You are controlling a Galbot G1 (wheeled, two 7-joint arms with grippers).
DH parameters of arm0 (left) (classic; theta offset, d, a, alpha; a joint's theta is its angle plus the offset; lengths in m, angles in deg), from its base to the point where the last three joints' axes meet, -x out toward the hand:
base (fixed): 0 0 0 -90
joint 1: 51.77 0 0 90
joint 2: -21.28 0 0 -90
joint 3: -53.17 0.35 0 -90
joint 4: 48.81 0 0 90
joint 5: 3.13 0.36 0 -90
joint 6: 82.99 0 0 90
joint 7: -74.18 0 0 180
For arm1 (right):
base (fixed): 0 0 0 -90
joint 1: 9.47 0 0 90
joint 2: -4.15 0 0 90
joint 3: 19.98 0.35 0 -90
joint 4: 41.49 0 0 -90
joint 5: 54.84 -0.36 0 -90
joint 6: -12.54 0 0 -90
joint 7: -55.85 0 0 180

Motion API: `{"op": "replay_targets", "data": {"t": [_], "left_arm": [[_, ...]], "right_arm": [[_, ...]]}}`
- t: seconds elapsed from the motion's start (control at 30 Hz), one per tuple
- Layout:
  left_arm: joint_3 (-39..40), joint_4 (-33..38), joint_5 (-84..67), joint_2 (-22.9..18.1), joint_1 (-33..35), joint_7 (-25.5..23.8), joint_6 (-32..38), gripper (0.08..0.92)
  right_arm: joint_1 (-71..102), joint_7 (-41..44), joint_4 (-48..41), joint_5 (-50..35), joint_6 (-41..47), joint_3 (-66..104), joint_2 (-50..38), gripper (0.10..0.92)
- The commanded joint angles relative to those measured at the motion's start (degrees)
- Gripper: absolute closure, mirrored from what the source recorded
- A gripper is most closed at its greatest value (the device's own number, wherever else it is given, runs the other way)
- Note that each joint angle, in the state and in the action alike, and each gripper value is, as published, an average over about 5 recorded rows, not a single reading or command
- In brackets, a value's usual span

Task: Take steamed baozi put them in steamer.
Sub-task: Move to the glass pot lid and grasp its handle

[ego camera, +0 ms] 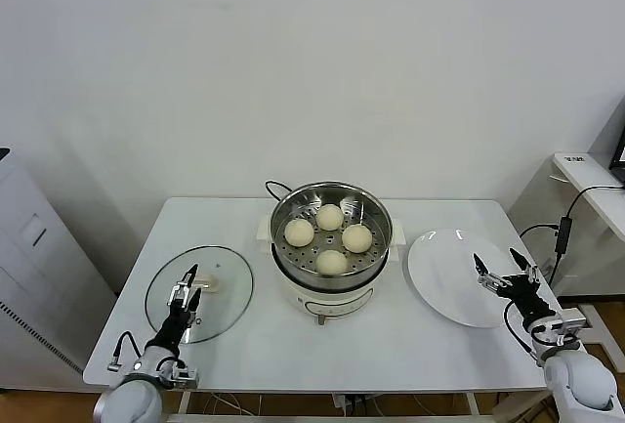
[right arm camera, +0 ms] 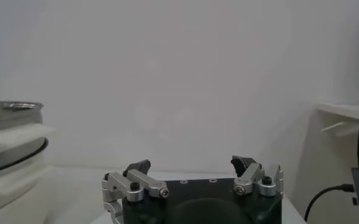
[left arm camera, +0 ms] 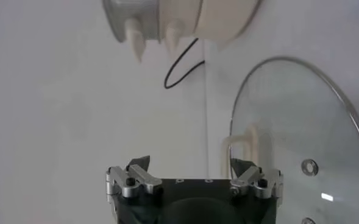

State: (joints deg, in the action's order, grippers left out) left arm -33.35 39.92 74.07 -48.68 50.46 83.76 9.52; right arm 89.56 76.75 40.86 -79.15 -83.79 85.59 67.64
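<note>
Several steamed baozi, among them the back one (ego camera: 330,216) and the front one (ego camera: 332,262), lie in the steamer (ego camera: 374,206), a shiny steel basket on a cream pot base at the table's middle. My left gripper (ego camera: 188,282) hovers open over the glass lid (ego camera: 227,298) at the front left; the lid's cream handle (left arm camera: 247,143) shows just past its fingertips. At the front right, my right gripper (ego camera: 505,270) stands open above the edge of the white plate (ego camera: 444,276), nothing between its fingers. The steamer's side (right arm camera: 11,143) shows in the right wrist view.
A black cord (ego camera: 276,187) runs behind the steamer. The white table ends close in front of both arms. A grey unit (ego camera: 29,276) stands at the far left, and a side shelf with cables (ego camera: 576,174) at the right.
</note>
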Motion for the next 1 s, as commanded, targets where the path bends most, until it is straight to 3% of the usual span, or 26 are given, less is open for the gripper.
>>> {"op": "replay_targets", "data": {"t": [0.03,0.57,1.0], "left_arm": [[0.2,-7.0,4.1,-1.2,-5.7,0.9,0.3,0.177],[0.7,-11.1,1.9,-1.6,-10.0,0.8,0.5,0.208],[0.7,-3.1,-3.0,-0.7,-5.9,-1.1,0.7,0.571]], "right_arm": [[0.6,0.6,-0.6,1.4,-0.7,0.5,0.7,0.203],[1.1,1.6,-1.8,2.5,-1.7,1.7,1.3,0.203],[0.7,1.8,-1.8,3.9,-1.9,1.5,1.9,0.203]]}}
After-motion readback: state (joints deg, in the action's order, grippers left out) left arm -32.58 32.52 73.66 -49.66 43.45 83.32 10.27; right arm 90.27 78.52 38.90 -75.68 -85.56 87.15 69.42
